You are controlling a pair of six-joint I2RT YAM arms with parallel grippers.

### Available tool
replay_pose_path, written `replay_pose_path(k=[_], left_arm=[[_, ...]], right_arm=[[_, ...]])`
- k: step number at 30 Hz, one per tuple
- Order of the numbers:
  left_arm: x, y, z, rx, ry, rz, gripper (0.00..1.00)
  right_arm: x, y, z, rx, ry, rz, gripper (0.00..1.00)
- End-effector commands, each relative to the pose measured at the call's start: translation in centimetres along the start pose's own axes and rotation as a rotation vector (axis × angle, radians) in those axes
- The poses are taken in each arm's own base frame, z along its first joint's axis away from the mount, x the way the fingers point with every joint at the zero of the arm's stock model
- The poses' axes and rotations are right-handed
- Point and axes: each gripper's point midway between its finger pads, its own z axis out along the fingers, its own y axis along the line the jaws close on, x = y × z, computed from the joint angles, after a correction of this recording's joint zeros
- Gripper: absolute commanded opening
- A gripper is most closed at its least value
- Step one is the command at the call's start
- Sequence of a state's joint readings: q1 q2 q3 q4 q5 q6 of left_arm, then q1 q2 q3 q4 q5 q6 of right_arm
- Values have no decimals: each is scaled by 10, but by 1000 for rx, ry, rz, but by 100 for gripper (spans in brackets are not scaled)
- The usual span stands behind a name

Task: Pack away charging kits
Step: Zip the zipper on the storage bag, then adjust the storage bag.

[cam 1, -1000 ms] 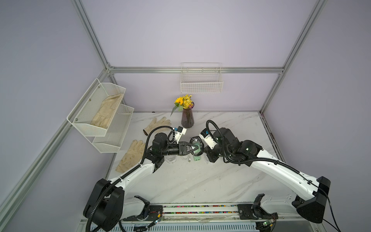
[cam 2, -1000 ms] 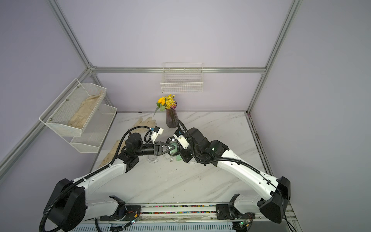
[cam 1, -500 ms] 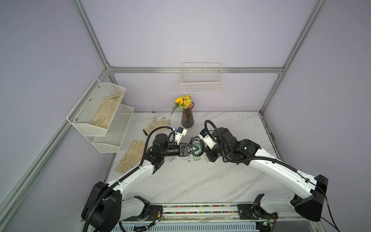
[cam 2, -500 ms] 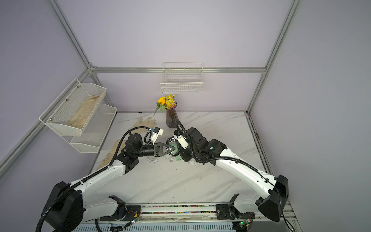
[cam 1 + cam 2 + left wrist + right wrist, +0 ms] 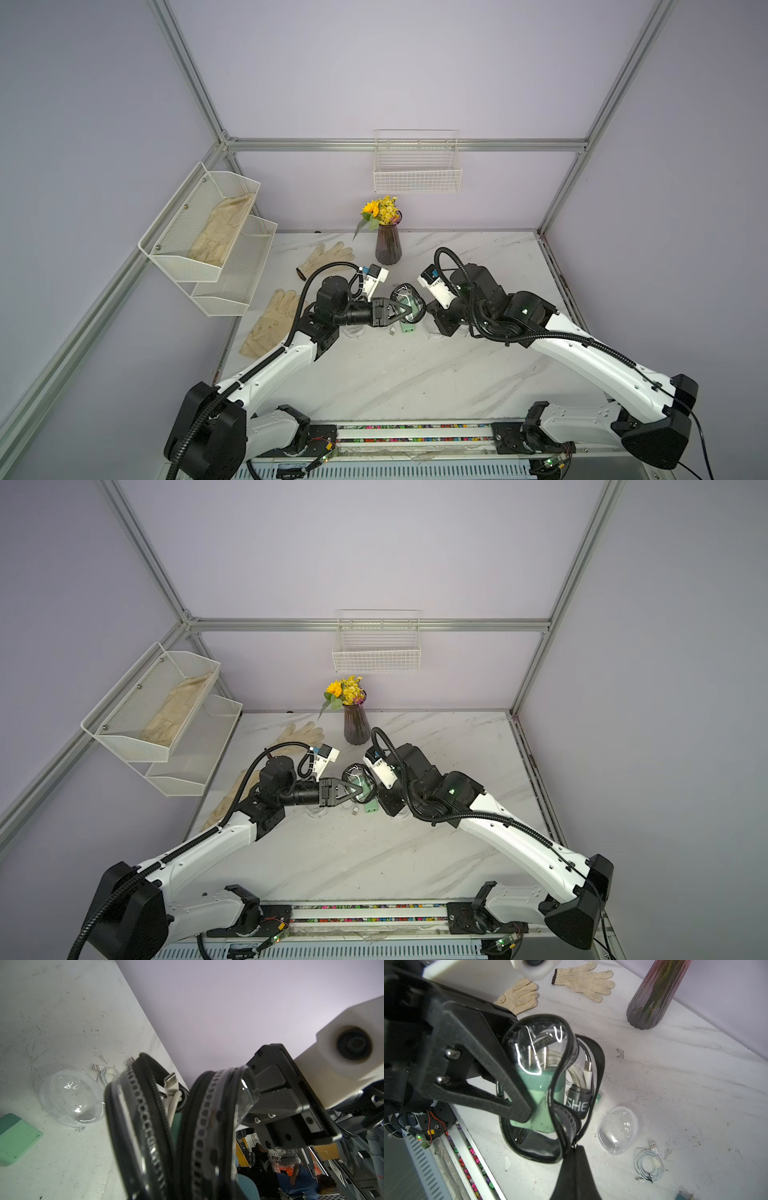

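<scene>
My left gripper is shut on a clear zip case with a black zipper rim, held above the table. Inside it are a mint green plug adapter and a white cable. The case's two halves stand apart in the left wrist view. My right gripper is shut on the case's zipper edge. A second mint adapter lies on the table under the case. A coiled white cable lies loose near a teal-blue adapter.
Clear oval cases sit on the table near both wrists. Cream gloves lie at the back left and left edge. A dark vase of flowers stands at the back. A white rack and wire basket hang on the walls.
My right arm has barely moved. The left arm has held the case almost still.
</scene>
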State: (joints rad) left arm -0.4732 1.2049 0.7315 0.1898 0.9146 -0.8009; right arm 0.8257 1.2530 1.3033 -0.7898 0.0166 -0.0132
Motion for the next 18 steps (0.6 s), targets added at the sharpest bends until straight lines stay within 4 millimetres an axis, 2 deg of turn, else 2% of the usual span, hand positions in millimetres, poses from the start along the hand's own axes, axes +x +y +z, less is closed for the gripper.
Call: replay_pose_path(k=[1,2,3,4,7,10,14,18], left_arm=[[7,3,-2,-19,56,-29,0],[6,3,-3,-18,55,-27,0],[6,2,-3,-11,59,-19,0],[5,0,-2,-4,65,-11,0],[8,-9,2,41,107,8,0],[18,-29,7,118,172,52,0],[23,-49,8,171,208,100,0],[26,-68,5,212,220,139,0]], right_arm=[[-39,-13,-29,60,-150,-3,9],[-41,-12,-34,53,-156,3,29],[-43,-9,-41,34,-172,8,44],[-49,-6,-51,16,-201,19,53],[-67,5,-74,-86,-271,48,71],[-78,13,-69,-186,-269,98,80],[-73,18,-53,-304,-229,171,83],[-59,13,-56,-454,-233,251,86]])
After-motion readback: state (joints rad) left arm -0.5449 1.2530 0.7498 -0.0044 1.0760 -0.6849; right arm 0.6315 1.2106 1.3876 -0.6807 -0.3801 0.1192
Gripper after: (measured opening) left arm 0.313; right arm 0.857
